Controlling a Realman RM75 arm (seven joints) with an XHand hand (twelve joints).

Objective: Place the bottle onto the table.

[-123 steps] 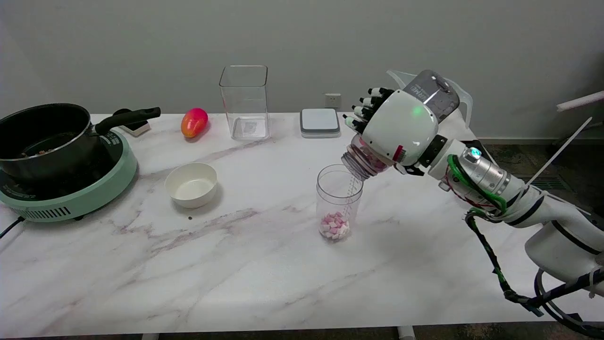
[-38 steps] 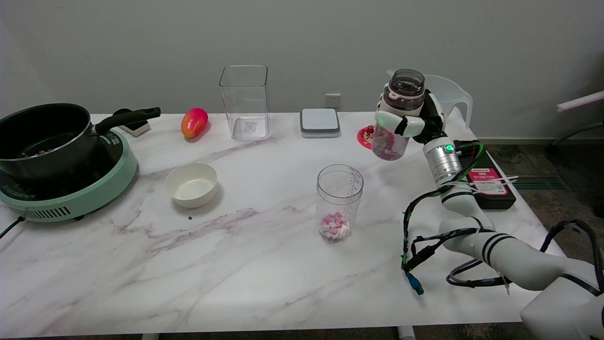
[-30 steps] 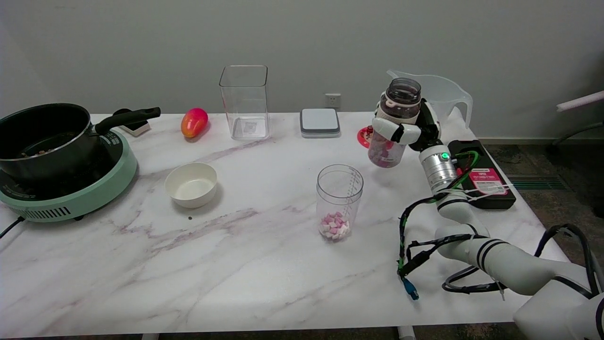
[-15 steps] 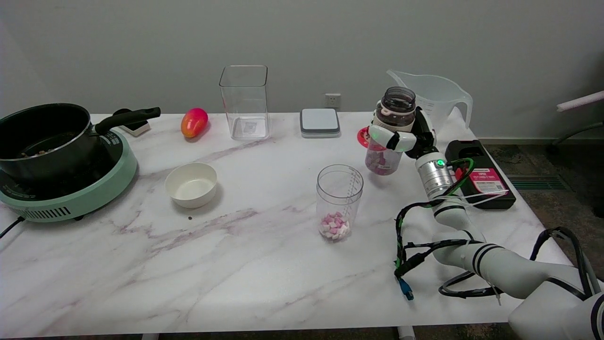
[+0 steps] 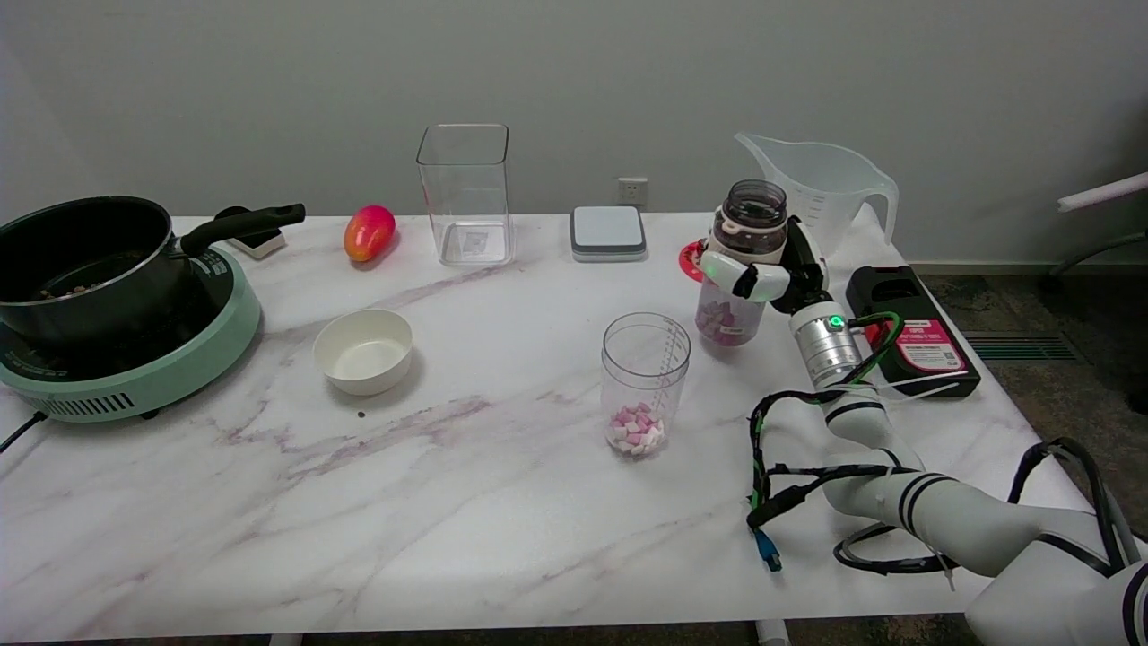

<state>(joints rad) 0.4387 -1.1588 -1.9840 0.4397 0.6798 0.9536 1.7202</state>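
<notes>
Head view — fingers (image 5: 749,280) wrapped around upright bottle (image 5: 740,260).

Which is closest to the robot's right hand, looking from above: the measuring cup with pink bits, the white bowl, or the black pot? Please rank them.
From the right hand, holding the bottle:
1. Measuring cup, just left and nearer the camera.
2. White bowl, mid-table, left.
3. Black pot, far left, on the green cooker.

White arm (image 5: 933,511), silver wrist, green-black cables.
</notes>
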